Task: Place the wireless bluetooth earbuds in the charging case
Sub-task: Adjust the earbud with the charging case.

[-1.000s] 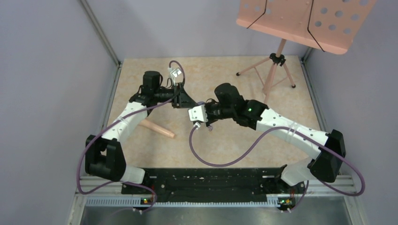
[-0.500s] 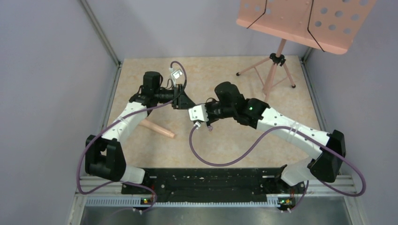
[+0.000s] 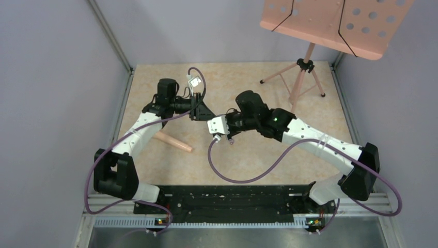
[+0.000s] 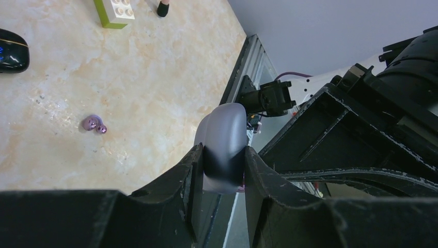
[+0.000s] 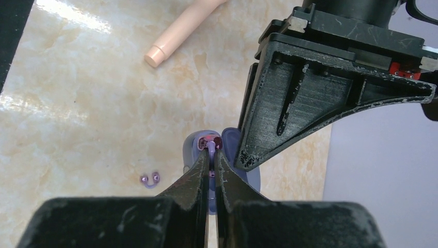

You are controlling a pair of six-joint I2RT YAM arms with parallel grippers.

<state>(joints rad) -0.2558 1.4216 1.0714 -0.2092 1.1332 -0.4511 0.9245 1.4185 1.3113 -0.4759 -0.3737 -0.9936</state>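
Observation:
My left gripper (image 4: pixel 223 152) is shut on a pale lavender charging case (image 4: pixel 223 129) and holds it above the table. In the right wrist view the case (image 5: pixel 192 150) is open. My right gripper (image 5: pixel 212 152) is shut on a pale purple earbud (image 5: pixel 211 146) and holds it at the case's pink-lined socket. A second pale purple earbud (image 5: pixel 150 179) lies on the table to the left; it also shows in the left wrist view (image 4: pixel 94 124). In the top view both grippers meet at mid-table, the left (image 3: pixel 206 113) and the right (image 3: pixel 213 122), with the case hidden between them.
A peach cylinder (image 3: pixel 174 141) lies on the table near the left arm. A black rounded case with blue lights (image 4: pixel 10 50) and a yellow-green block (image 4: pixel 114 11) sit farther off. A peach music stand (image 3: pixel 335 20) stands on tripod legs (image 3: pixel 299 77) at the back right.
The left gripper has shifted very slightly with the case. The right gripper stays at the case with the earbud in it.

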